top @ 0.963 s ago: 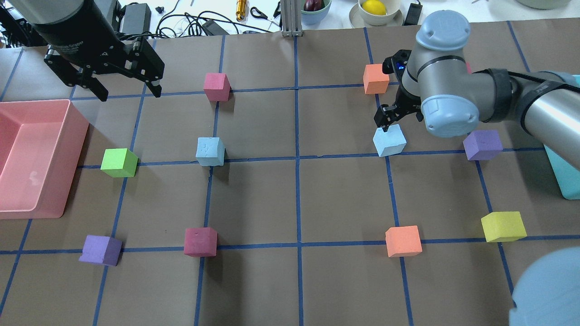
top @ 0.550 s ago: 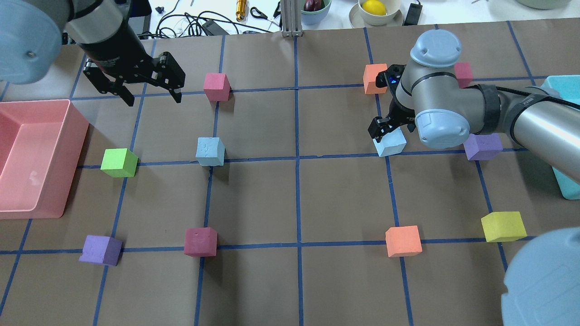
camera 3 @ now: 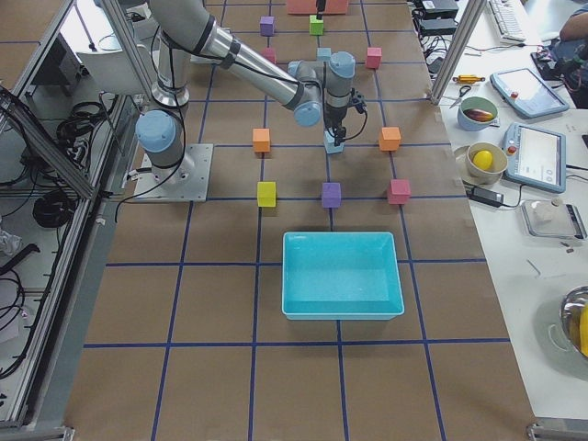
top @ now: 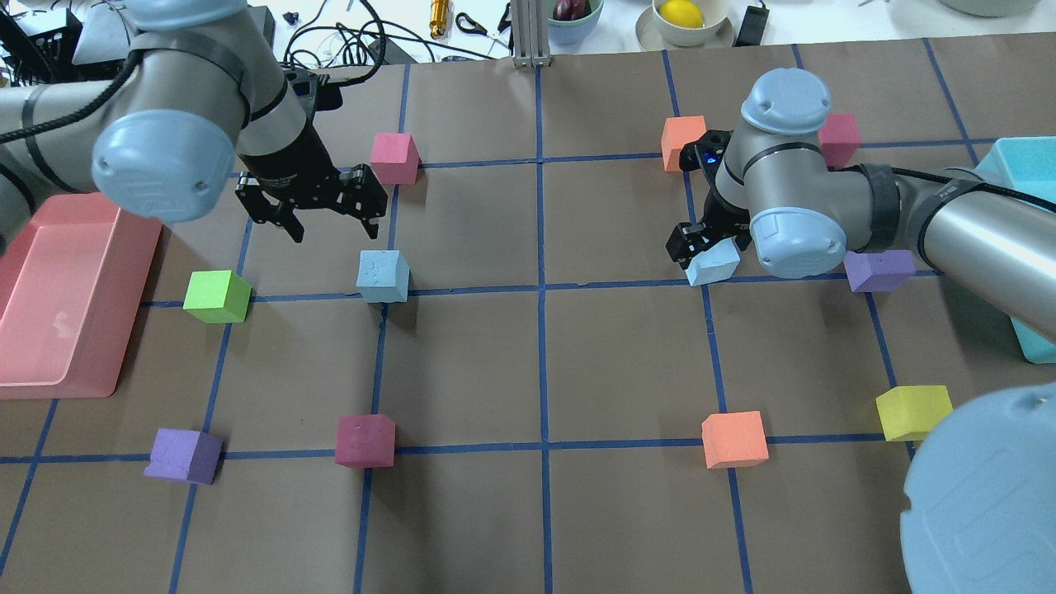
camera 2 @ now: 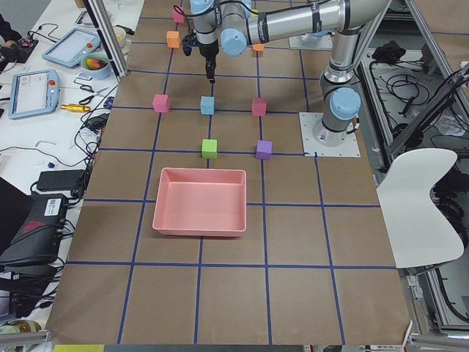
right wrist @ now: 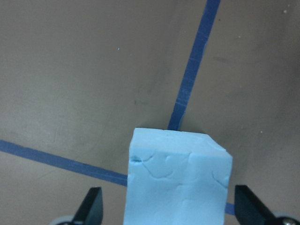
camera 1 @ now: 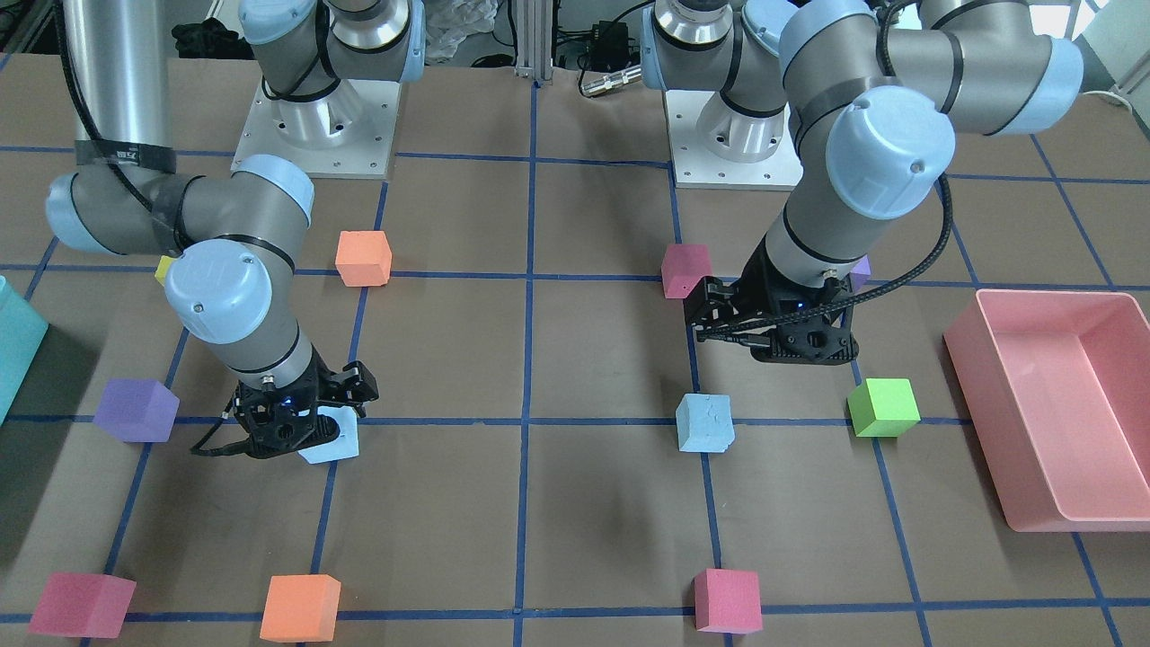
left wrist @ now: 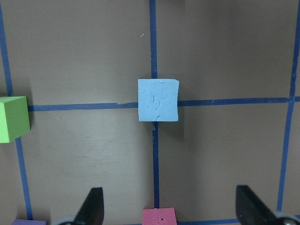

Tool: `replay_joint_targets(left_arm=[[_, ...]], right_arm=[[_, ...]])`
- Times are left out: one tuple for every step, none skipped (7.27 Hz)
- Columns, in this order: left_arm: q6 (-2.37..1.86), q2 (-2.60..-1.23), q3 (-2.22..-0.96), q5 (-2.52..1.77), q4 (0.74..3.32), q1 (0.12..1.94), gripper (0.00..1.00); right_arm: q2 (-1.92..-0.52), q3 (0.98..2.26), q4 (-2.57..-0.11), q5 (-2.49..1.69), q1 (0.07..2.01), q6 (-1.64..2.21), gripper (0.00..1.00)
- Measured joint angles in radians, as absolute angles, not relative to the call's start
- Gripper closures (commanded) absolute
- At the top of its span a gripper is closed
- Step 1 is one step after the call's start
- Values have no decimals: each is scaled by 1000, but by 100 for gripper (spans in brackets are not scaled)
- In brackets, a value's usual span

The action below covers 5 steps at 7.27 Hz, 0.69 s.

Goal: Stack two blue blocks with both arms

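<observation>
One blue block (top: pixel 383 275) sits on a tape crossing left of centre; it also shows in the left wrist view (left wrist: pixel 158 100) and the front view (camera 1: pixel 704 421). My left gripper (top: pixel 334 224) is open and empty, raised above the table just behind and left of that block. The second blue block (top: pixel 714 264) sits right of centre. My right gripper (top: pixel 701 247) is down over it, open. In the right wrist view the block (right wrist: pixel 178 183) lies between the two fingers (right wrist: pixel 91 206) with a gap on each side.
A pink bin (top: pixel 124 272) stands at the left edge and a teal bin (top: pixel 1023 165) at the right edge. A green cube (top: pixel 216 295), a magenta cube (top: pixel 394 157), a purple cube (top: pixel 879 271) and an orange cube (top: pixel 683 140) lie near the grippers.
My left arm has swung right and forward, bringing its open gripper close to the left blue block. My right gripper has come down around the right blue block.
</observation>
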State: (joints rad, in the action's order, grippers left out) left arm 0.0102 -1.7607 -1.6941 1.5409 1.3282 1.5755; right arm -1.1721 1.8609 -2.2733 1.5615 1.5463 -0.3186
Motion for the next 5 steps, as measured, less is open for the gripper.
replay_joint_targets(left_arm=[[6, -1782, -1725, 1541, 1276, 1587, 0], [11, -1804, -1755, 1542, 1223, 1593, 0], [23, -1829, -1782, 1544, 1165, 1594, 0], [42, -1856, -1803, 1548, 1112, 1595, 0], [57, -1878, -1815, 1551, 1081, 1595, 0]], right_arm=[[-1162, 1863, -2281, 1561, 1546, -319, 56], [-1157, 1864, -2284, 1561, 1545, -319, 80], [-1156, 1864, -2284, 1561, 1545, -316, 88], [-1159, 1859, -2284, 1565, 1545, -315, 100], [-1167, 1839, -2279, 1570, 1548, -306, 100]])
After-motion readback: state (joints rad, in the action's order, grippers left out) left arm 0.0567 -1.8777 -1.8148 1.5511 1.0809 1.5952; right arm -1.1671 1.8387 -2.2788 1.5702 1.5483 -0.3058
